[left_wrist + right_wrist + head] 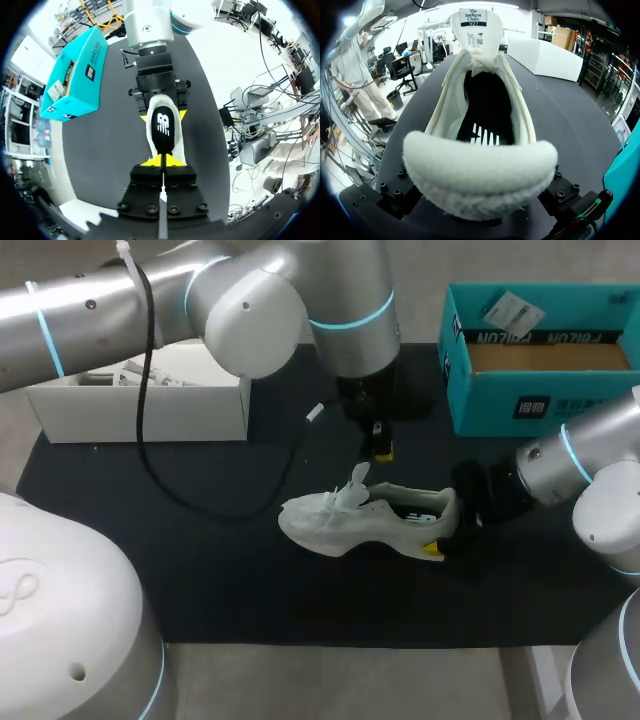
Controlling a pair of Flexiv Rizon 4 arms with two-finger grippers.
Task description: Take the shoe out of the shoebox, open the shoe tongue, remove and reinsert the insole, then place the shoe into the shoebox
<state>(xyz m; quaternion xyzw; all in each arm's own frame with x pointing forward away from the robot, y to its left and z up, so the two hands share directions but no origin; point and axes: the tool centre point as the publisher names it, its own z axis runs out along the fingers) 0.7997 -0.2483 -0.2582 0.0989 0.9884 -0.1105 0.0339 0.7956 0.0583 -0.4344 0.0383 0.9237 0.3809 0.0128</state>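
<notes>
A white shoe (340, 525) lies on its sole on the black mat (200, 580), toe to the left, with its tongue (355, 485) standing up. My right gripper (445, 532) is at the heel, one finger on each side, shut on the shoe. In the right wrist view the heel collar (480, 172) fills the space between the fingers, and the black insole (485, 110) lies inside. My left gripper (380, 448) hangs just above and behind the shoe's opening. Its yellow tips (162, 160) are pressed together on nothing, over the insole (164, 127). The teal shoebox (520, 390) stands open at the back right.
A white box (140, 405) stands at the back left of the mat. A black cable (200, 495) from my left arm loops over the mat to the left of the shoe. Bare mat lies in front of the shoe.
</notes>
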